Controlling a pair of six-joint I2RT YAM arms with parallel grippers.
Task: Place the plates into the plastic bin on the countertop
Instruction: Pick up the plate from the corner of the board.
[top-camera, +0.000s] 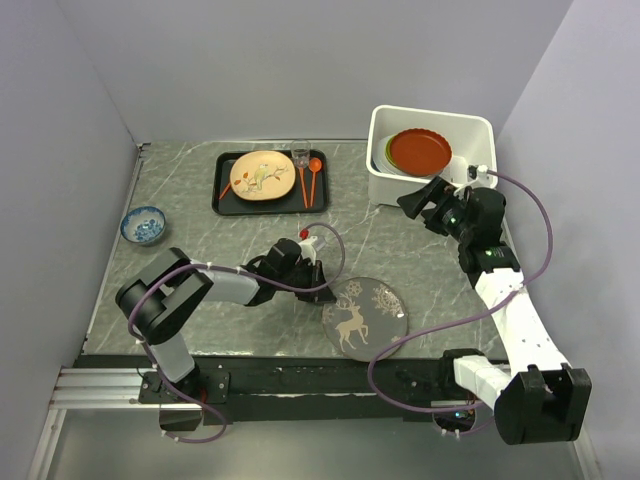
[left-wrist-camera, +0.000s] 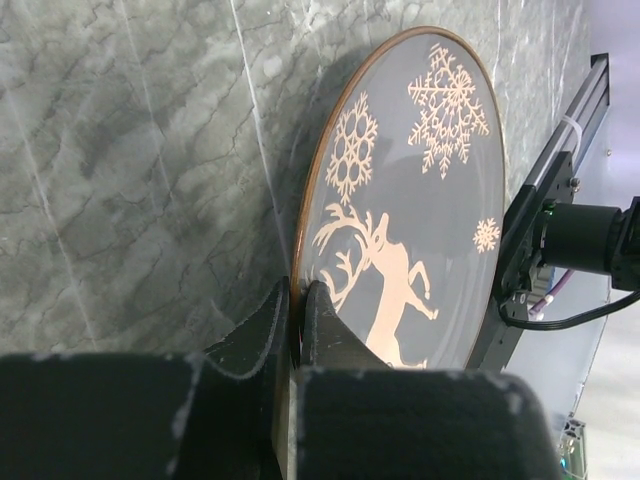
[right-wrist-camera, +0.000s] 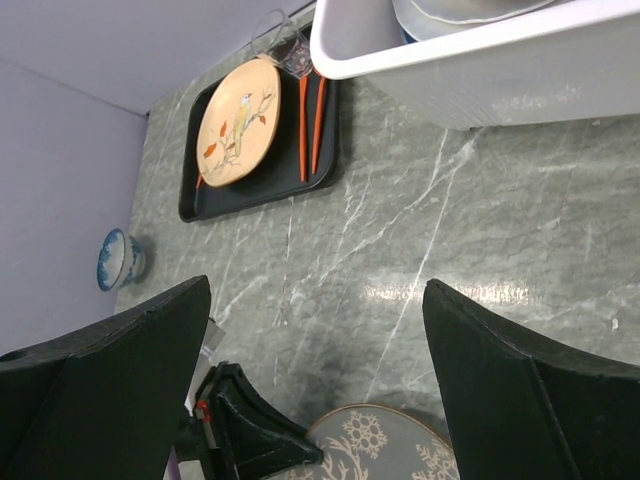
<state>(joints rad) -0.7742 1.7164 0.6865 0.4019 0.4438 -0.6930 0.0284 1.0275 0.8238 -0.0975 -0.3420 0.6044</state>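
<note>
A round plate (top-camera: 365, 315) with gold reindeer and snowflakes and a brown rim lies on the countertop (top-camera: 220, 250) near the front. My left gripper (top-camera: 325, 295) is shut on its left rim; in the left wrist view the fingers (left-wrist-camera: 272, 318) pinch the edge of the plate (left-wrist-camera: 420, 200). A cream plate (top-camera: 262, 176) with a bird pattern sits on the black tray (top-camera: 225, 200). The white plastic bin (top-camera: 383, 183) at the back right holds a red-brown plate (top-camera: 420, 150) on a lime green one. My right gripper (top-camera: 420, 197) hovers open just in front of the bin, holding nothing.
A small blue-patterned bowl (top-camera: 143, 224) stands at the left edge. Orange utensils (top-camera: 312, 180) lie on the tray beside the cream plate. Grey walls close in on three sides. The right wrist view shows the bin wall (right-wrist-camera: 480, 70) and the tray (right-wrist-camera: 330, 150).
</note>
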